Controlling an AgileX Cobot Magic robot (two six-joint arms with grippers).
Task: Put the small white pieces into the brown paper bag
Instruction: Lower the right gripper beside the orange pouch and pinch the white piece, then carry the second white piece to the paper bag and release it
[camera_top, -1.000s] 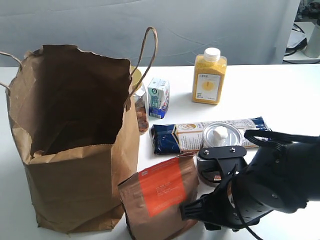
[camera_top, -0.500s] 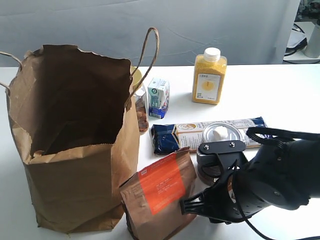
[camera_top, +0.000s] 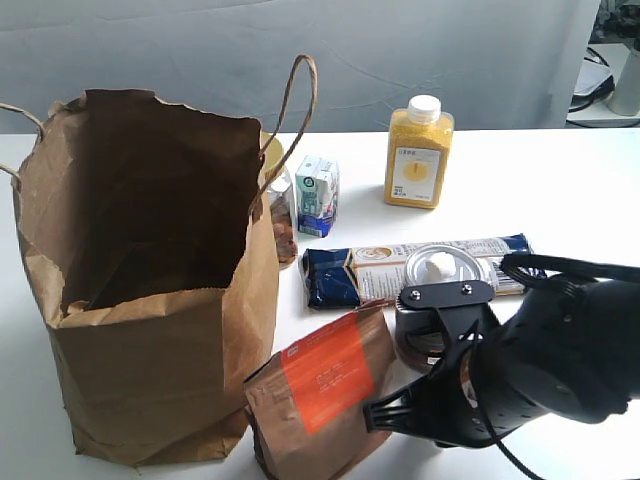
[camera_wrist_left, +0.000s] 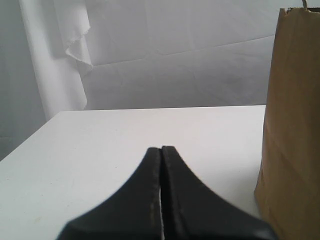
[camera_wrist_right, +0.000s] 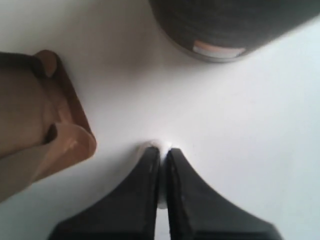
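Note:
The brown paper bag (camera_top: 150, 300) stands open at the left of the exterior view, and its side (camera_wrist_left: 295, 125) shows in the left wrist view. My right gripper (camera_wrist_right: 162, 150) is low over the white table, shut on a small white piece (camera_wrist_right: 162, 145) that shows at the fingertips. The right arm (camera_top: 530, 370) hides this in the exterior view. Another small white piece (camera_top: 440, 265) lies on the lid of a dark can (camera_top: 420, 325). A third piece is not in view. My left gripper (camera_wrist_left: 161, 150) is shut on nothing, beside the bag.
A brown pouch with an orange label (camera_top: 320, 385) leans between the bag and the right arm, and its corner (camera_wrist_right: 40, 125) is near my right fingers. A blue biscuit pack (camera_top: 340, 275), a small carton (camera_top: 317, 195) and a yellow bottle (camera_top: 418, 158) stand behind.
The right arm has shifted slightly. The pouch has shifted slightly right; the bag and other things stay in place.

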